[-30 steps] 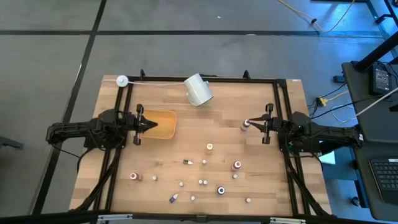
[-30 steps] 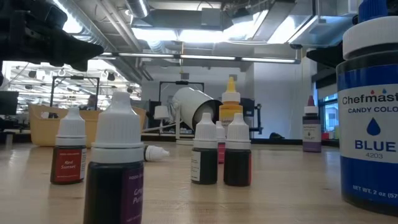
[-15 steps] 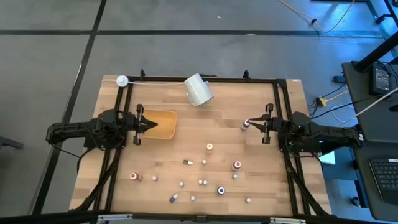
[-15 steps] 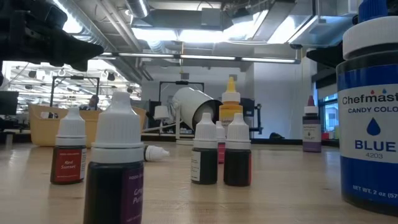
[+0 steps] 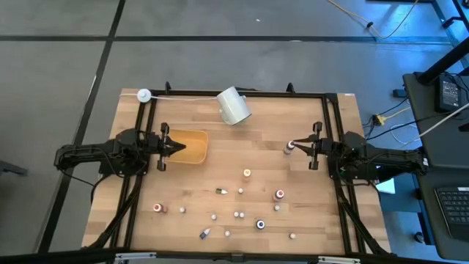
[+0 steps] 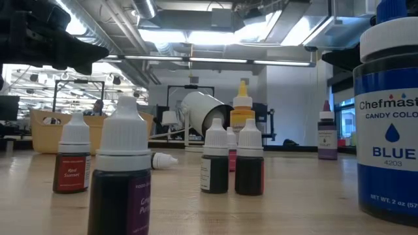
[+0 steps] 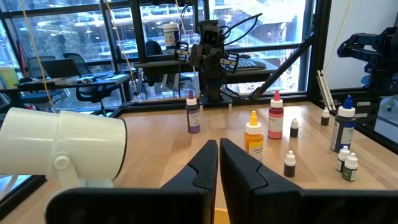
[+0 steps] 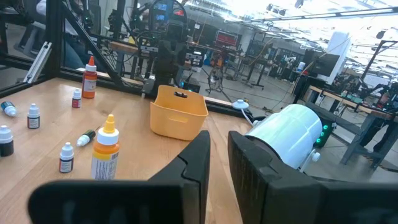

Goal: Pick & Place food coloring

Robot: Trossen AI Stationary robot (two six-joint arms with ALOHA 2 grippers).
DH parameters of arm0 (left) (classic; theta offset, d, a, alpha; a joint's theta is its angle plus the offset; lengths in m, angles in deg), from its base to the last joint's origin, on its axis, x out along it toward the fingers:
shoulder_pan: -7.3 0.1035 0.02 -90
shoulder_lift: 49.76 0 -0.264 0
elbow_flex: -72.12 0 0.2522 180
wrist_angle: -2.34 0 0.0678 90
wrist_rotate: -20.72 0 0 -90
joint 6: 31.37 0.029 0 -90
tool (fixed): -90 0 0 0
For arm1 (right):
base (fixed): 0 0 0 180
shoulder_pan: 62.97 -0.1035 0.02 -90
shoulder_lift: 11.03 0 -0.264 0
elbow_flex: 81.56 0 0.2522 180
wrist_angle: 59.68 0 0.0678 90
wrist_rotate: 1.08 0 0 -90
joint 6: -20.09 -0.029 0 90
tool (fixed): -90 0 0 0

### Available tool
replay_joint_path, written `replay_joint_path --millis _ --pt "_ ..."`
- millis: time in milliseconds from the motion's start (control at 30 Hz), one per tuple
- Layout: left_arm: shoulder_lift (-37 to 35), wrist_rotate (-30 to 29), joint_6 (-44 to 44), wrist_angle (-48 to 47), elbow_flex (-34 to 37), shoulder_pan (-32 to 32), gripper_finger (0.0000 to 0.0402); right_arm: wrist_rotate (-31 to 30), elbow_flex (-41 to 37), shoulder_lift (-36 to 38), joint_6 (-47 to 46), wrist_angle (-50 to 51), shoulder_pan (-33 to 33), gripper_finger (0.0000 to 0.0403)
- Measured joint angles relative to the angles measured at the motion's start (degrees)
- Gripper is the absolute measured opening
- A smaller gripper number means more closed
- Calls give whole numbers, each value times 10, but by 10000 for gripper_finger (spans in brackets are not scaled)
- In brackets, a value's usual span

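The counter (image 5: 293, 194) is a wooden top with a dark frame along its edges, and both arms reach in from opposite sides.

A large white lamp with a tilted head stands near the far edge, ahead of both sets of jaws and roughly midway between them.

A yellow-orange tray (image 5: 192, 146) sits directly under and just ahead of the left gripper (image 5: 178, 147). Its jaws are closed on nothing, tips together above the tray's near rim.

The right gripper (image 5: 293, 144) faces the left one across the counter, well apart from it. Its jaws are drawn in, with a narrow gap visible between the fingers in the right wrist view, and no bottle sits between them. One small bottle with a reddish cap (image 5: 287, 149) stands just beside the right jaw tips; whether it touches them I cannot tell.

The food coloring (image 5: 247, 174) lies scattered over the near half of the counter, between the two grippers and nearer the front edge than either. An orange-capped bottle stands closest to the midline. A red-capped bottle (image 5: 279, 195) stands nearer the right jaws, another red-capped one (image 5: 157, 208) nearer the left. A dark blue-capped bottle (image 5: 260, 224) and several tiny white-capped ones stand near the front. Two bottles lie tipped over (image 5: 221, 191).
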Motion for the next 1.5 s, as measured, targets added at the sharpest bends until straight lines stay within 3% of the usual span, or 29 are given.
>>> replay_joint_path --millis 933,1233,1500 --pt "0 0 0 0 0 0 15 0 0 0 -3 0 0 62" --pt "0 0 0 0 0 0 15 0 0 0 -125 0 0 62" --pt "0 0 0 0 0 0 12 0 0 0 -138 0 0 62"
